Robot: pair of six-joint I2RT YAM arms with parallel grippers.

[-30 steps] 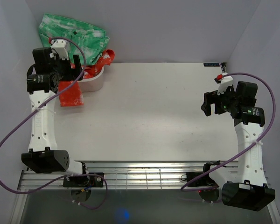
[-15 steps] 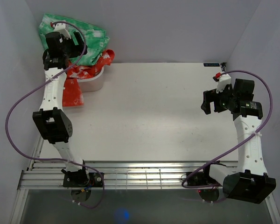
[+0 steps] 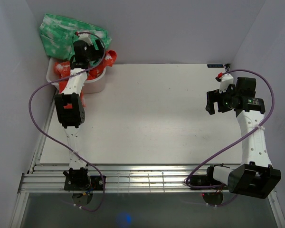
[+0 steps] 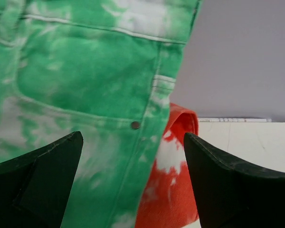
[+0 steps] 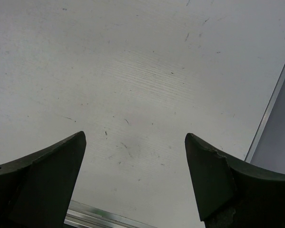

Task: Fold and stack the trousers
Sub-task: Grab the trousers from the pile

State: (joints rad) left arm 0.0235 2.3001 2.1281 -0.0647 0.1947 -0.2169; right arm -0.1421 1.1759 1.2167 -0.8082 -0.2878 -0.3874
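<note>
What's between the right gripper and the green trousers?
Top view: from the right gripper, bare table, then the red garment and left gripper at the trousers.

- Trousers (image 3: pixel 54 33), 11 o'clock corner: bright green, white tie-dye blotches; wrist view shows pale seam stitching and one dark rivet (image 4: pixel 135 125).
- Second garment (image 3: pixel 110 58), at about 10 o'clock: red-orange, mottled with white patches.
- Tub (image 3: pixel 96 85) under the garments: plain white.
- Table (image 3: pixel 152 118): off-white, with faint dark specks and scratches.
- Left arm (image 3: pixel 74 142) and right arm (image 3: pixel 251 137): white links, black joints.
- Left gripper (image 4: pixel 133 142) and right gripper (image 5: pixel 133 137): matt black fingers.
- Cables (image 3: pixel 31 103): purple.
- Rails (image 3: pixel 147 180), 6 o'clock edge: silver metal.
- Walls (image 3: pixel 180 28): pale lilac-grey, unpatterned.
</note>
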